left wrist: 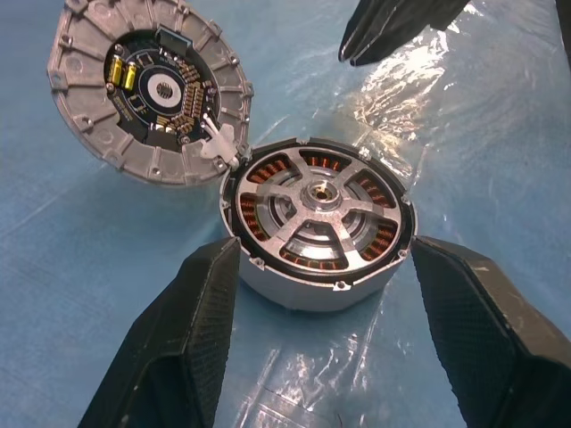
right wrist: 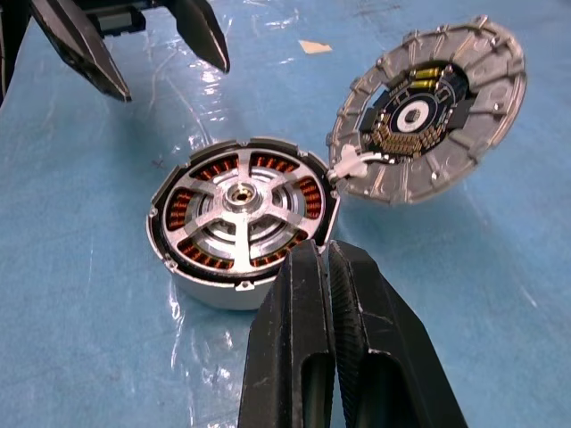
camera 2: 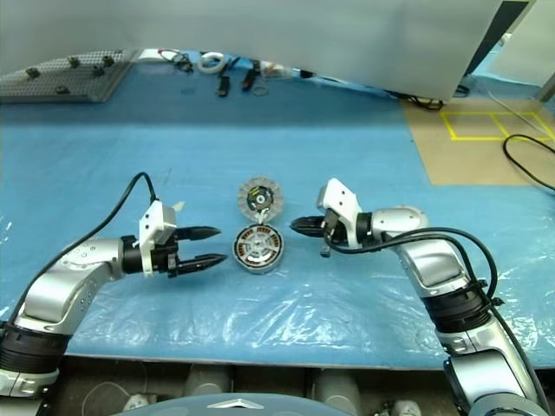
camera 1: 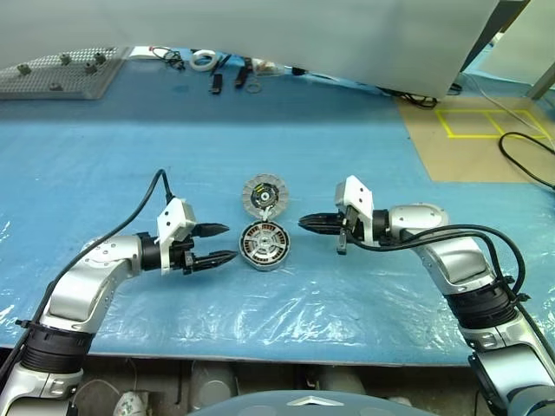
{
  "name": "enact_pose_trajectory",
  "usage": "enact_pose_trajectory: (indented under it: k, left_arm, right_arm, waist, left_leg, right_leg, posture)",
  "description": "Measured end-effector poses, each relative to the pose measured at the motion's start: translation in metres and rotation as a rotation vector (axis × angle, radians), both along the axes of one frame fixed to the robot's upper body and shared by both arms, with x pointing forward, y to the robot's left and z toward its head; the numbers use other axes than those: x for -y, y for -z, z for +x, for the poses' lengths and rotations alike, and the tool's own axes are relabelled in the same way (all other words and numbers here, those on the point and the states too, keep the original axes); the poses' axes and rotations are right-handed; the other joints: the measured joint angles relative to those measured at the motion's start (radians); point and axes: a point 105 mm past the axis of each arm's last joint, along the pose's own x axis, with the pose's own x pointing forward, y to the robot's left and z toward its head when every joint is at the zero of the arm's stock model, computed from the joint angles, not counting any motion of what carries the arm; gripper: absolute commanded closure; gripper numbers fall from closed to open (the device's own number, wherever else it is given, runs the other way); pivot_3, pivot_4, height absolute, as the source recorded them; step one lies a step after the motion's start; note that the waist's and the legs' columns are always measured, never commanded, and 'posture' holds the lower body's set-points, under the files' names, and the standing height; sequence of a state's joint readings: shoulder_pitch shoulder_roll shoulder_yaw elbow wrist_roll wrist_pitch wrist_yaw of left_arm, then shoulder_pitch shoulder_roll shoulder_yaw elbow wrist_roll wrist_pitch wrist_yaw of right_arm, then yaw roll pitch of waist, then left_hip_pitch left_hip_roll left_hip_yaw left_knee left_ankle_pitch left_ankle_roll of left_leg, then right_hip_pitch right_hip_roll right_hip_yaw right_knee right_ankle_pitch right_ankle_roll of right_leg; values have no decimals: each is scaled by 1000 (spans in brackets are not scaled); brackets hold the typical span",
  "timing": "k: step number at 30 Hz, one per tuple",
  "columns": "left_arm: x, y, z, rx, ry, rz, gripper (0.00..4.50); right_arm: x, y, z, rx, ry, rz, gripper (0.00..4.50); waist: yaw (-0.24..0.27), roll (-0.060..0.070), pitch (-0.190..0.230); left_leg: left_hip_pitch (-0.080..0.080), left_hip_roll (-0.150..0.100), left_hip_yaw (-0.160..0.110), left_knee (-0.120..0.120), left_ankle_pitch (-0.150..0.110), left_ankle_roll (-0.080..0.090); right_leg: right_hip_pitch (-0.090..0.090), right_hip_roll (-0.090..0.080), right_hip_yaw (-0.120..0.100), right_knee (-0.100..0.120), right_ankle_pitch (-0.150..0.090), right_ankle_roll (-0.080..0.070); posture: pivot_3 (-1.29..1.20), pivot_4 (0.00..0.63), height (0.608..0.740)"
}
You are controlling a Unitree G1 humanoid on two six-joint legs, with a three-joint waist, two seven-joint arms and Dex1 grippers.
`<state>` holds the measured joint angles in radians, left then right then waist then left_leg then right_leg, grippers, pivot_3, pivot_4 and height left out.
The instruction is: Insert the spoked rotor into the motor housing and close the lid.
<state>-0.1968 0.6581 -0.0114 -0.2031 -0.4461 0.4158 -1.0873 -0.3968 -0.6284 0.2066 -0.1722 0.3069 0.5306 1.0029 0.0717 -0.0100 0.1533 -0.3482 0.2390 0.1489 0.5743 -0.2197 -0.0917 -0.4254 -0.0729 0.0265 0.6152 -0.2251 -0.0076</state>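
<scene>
The right gripper is pinched tight, holding nothing. The left gripper is wide, empty. Between them, at the frame's middle, sits the motor housing with the spoked rotor inside. The lid leans just above, ribs up.

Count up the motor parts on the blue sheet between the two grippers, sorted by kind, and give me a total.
Motor housing: 1
Spoked rotor, seated inside the housing: 1
Lid, open, ribbed face up, beside the housing: 1
Total: 3
</scene>
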Motion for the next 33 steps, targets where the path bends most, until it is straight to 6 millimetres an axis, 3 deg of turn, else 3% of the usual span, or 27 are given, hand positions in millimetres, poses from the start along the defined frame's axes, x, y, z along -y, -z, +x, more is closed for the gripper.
enact_pose_trajectory:
  k: [4, 10, 16, 21, 33]
  left_arm:
    - [8, -11, 6, 34, 36, -5, 1263]
    - [6, -6, 9, 17, 22, -4, 1263]
    - [-1, 3, 8, -6, -16, 3, 1263]
    - [-6, 9, 6, -20, -49, 16, 1263]
    - [-15, 13, 6, -21, -108, 28, 1263]
  right_arm:
    - [4, 9, -4, -28, 17, -4, 4435]
    - [-15, -1, -3, 1, -33, 36, 4435]
    - [-52, -12, 10, 7, -126, 90, 4435]
    - [-75, 6, 16, -67, -165, 100, 4435]
    - [-75, 29, 16, -133, -208, 35, 4435]
  waist:
    - [-5, 0, 0]
    - [-24, 0, 0]
    - [-28, 0, 0]
    - [-26, 0, 0]
    - [-26, 0, 0]
  left_leg:
    - [0, 0, 0, 1, 0, 0]
    - [0, 0, 0, 2, 0, -1]
    - [0, 0, 0, 2, 0, -1]
    - [0, 0, 0, 2, 0, 0]
    - [0, 1, 0, 3, 0, 0]
  right_leg:
    - [0, 0, 1, 1, 0, 0]
    - [0, 0, 1, 4, 0, 0]
    - [0, 0, 0, 5, 0, 0]
    - [-1, 0, 0, 4, 0, -1]
    - [-1, 0, 0, 5, 0, -1]
  posture:
    - [0, 150, 740]
    - [0, 150, 740]
    - [0, 150, 740]
    - [0, 150, 740]
    - [0, 150, 740]
